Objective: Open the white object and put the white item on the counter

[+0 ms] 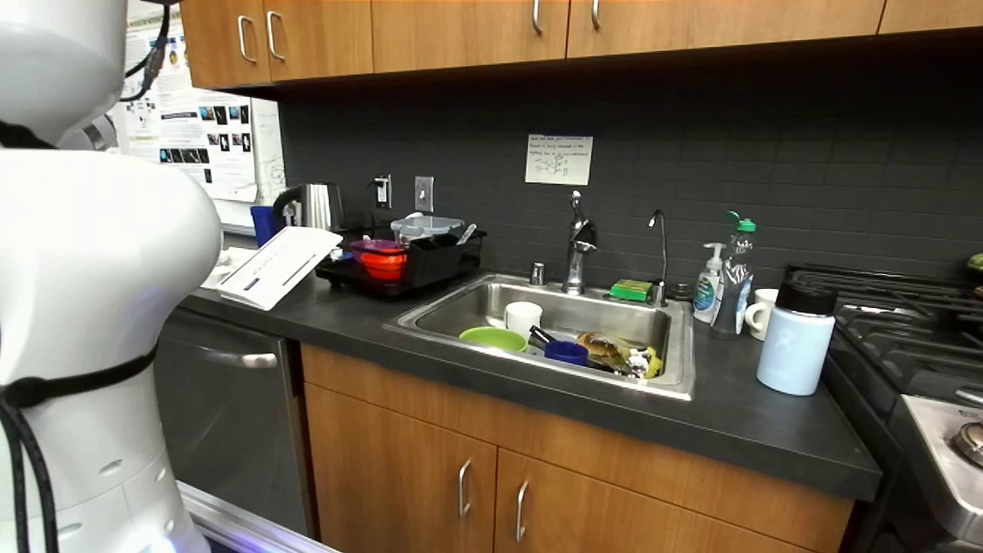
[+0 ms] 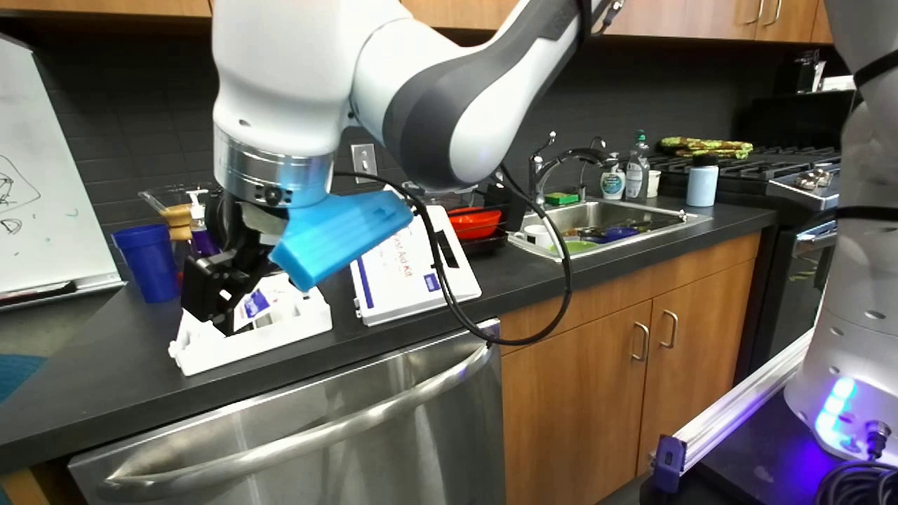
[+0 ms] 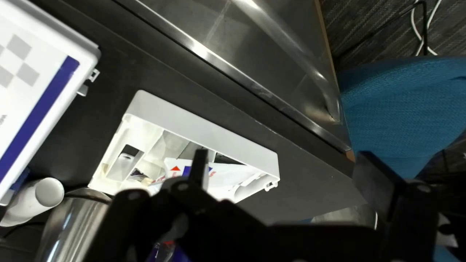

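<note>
The white object looks like a first aid kit standing opened on the dark counter [image 2: 112, 379]. Its shallow compartmented tray [image 3: 204, 123] lies with the inside facing up. A white packet with blue and red print [image 3: 229, 178] rests in the tray, perhaps the white item. Apart from the tray, the lid marked "First Aid Kit" [image 2: 417, 280] leans tilted. My gripper [image 3: 282, 163] is open, its fingers wide apart with nothing gripped. In an exterior view the gripper [image 2: 216, 305] hangs over the tray; whether it touches the packet I cannot tell.
Behind the tray stand a blue cup [image 2: 147, 263] and a steel kettle [image 3: 72, 225]. A black dish rack [image 1: 438, 265] and the steel sink [image 1: 680, 384] lie farther along. Below the counter edge is a dishwasher [image 2: 316, 414]; a blue chair [image 3: 400, 109] stands past the counter's end.
</note>
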